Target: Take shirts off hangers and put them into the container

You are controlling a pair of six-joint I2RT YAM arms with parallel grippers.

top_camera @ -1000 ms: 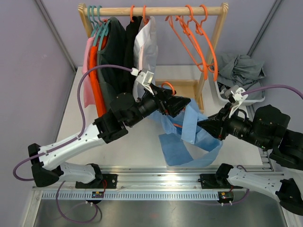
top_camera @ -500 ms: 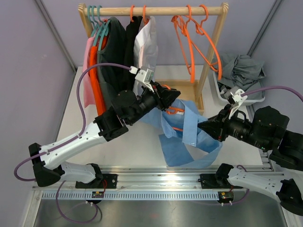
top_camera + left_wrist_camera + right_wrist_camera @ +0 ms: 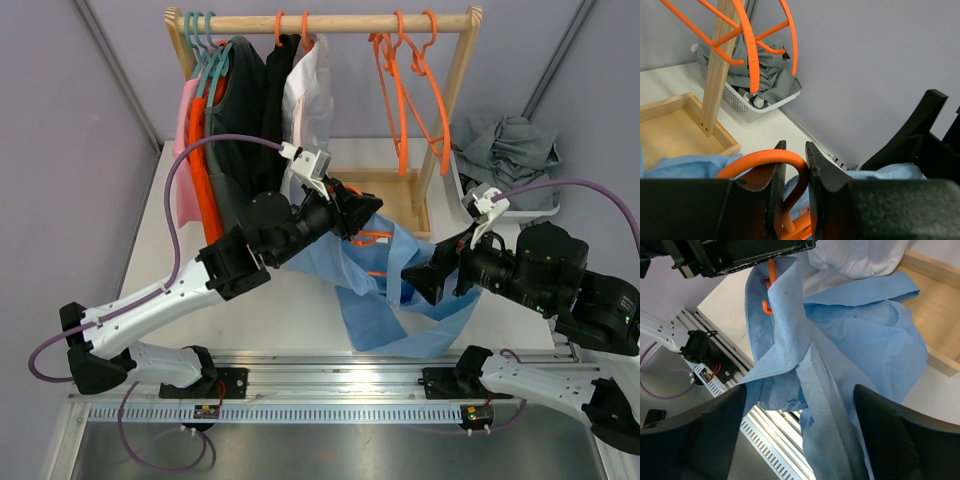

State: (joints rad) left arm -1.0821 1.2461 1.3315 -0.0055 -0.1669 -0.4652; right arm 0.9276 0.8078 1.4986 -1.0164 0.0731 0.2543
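The left jaws are pinched narrow on the curved hook of an orange hanger [image 3: 771, 159]. The light blue shirt [image 3: 372, 300] is draped on that hanger and sags below the left jaws onto the counter [image 3: 300, 315], spreading toward the right jaws. The right jaws stand wide: their two fingers [image 3: 695, 440] flank a hanging fold of the shirt, and the cloth runs between them unpinched. Beyond the right jaws and a little to their right sits the white basket [image 3: 742, 102], well apart from the blue shirt, with grey shirts [image 3: 512, 145] heaped inside. Just beyond the left jaws rises the wooden rack [image 3: 320, 22]. Empty orange hangers [image 3: 405, 90] hang from its rail above and between the two sets of jaws, and further shirts [image 3: 240, 110] hang above and left of the left jaws
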